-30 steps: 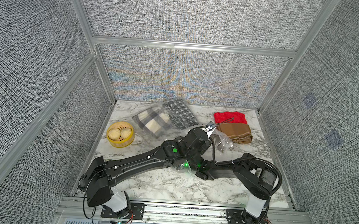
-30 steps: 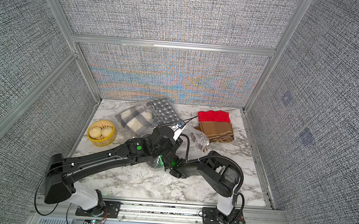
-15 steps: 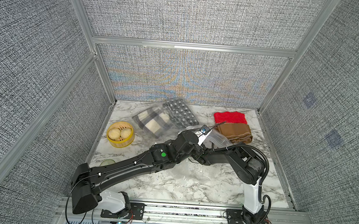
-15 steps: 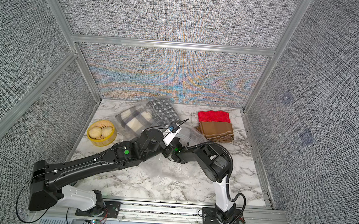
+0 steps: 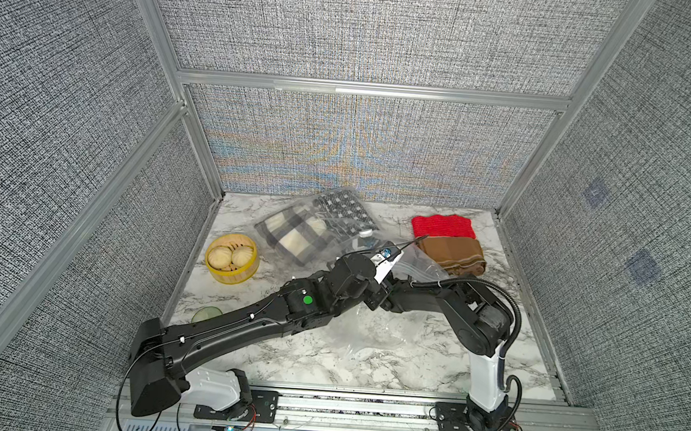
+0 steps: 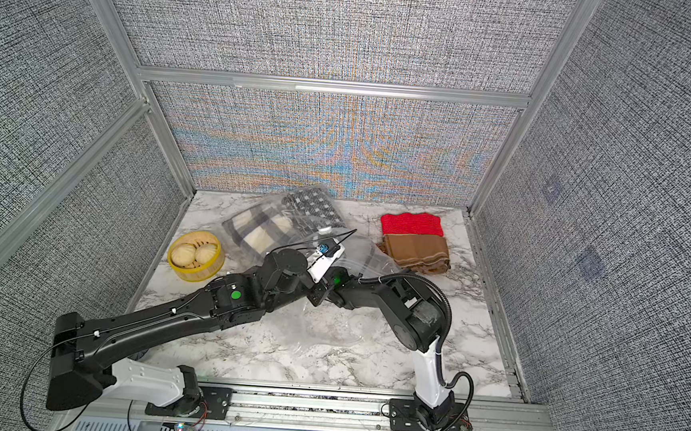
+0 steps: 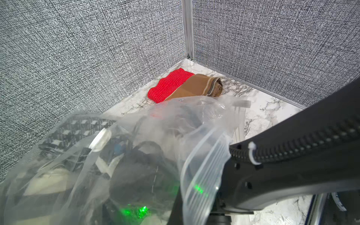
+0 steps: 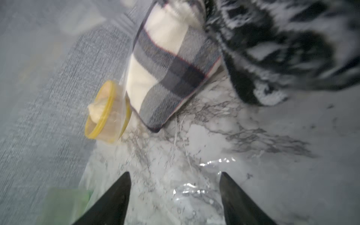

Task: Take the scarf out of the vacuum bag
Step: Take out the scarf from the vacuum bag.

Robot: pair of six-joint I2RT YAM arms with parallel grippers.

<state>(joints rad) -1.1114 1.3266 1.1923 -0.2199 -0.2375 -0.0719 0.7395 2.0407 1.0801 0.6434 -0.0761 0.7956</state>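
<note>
In the middle of both top views, the vacuum bag point(image 5: 371, 328) lies crinkled on the white marble bench point(image 5: 407, 375) and runs up toward the back wall. Inside it, at its upper left end, sit a grey and cream checked scarf point(image 5: 292, 240) and a black and white scarf point(image 5: 342, 208). The bag's little round white cap point(image 7: 100, 140) shows in the left wrist view.

The left arm point(image 5: 308, 301) comes up from the lower left. The left jaws are squeezed shut, but the plastic hides whether they pinch anything. The right arm point(image 5: 470, 312) bends in from the right, and its front end shows dark through the plastic. The right jaws stand wide apart, with nothing between the black fingers point(image 8: 115, 196).

At the upper right, outside the bag, a red scarf point(image 5: 443, 227) and a brown scarf point(image 5: 455, 253) lie touching. At the left stands a yellow basket point(image 5: 233, 277) with buns point(image 5: 230, 256) in it.
</note>
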